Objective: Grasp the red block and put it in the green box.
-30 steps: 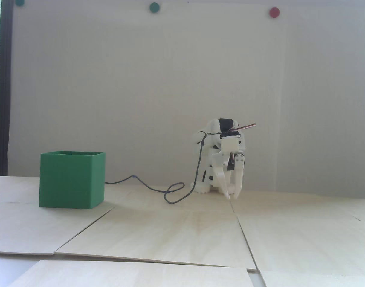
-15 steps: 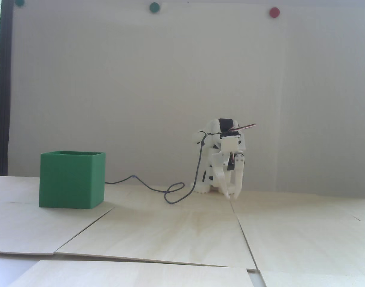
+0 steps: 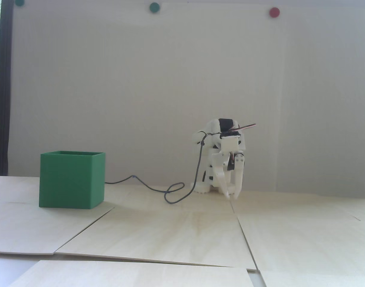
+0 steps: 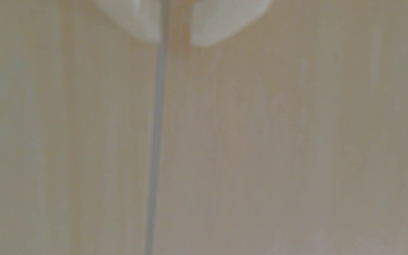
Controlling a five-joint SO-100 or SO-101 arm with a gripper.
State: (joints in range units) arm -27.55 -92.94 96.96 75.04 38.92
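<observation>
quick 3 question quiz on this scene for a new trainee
1. True or false: the red block lies on the table in the fixed view.
2. In the fixed view, the green box stands where, relative to the arm? A) left B) right C) directly in front
3. In the wrist view, what shows between the end effector fingertips?

Key: 1 false, no block is visible. 2 A. 3 only bare table and a seam.

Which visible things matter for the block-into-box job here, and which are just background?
Job:
green box, on the table at left in the fixed view
claw, tips down near the table, nothing between them
red block: not visible in either view

Background:
cable
red magnet
green magnet
</observation>
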